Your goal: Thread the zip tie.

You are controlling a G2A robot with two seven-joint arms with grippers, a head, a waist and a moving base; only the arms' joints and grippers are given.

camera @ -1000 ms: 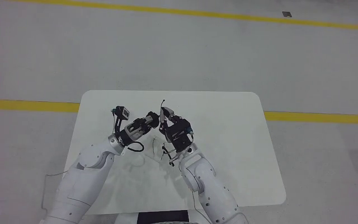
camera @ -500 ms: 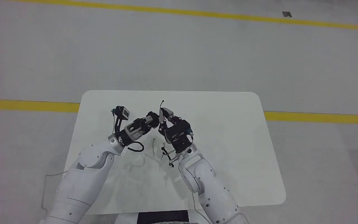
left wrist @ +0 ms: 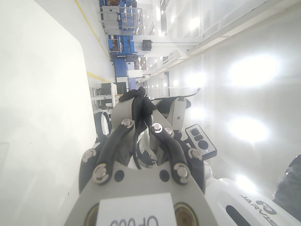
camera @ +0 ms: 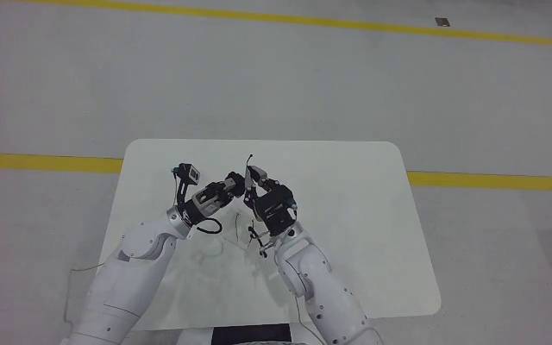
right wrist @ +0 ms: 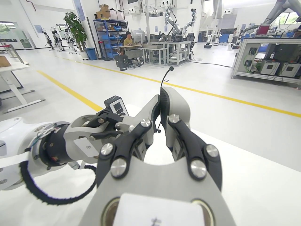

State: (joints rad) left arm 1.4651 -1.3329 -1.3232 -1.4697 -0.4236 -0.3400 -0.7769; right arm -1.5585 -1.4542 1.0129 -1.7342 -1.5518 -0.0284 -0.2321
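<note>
Zip tie (right wrist: pixel 170 68) held aloft, still unthreaded.
In 1 s the arms barely shifted, so no progress. Right gripper (right wrist: pixel 160 104) jaws clamp the tie above the table (camera: pixel 362 172), head up; left gripper (left wrist: pixel 138 99) jaws look closed beside it, contents unclear. Print on its label (left wrist: pixel 135 209) is cut off.

Entry, movement: your right gripper (camera: pixel 249 178), clamped on the zip tie (camera: pixel 250 160), is edging a little toward your left gripper (camera: pixel 235 181), the right forearm swinging slightly the same way, the tie's head drifting along.
</note>
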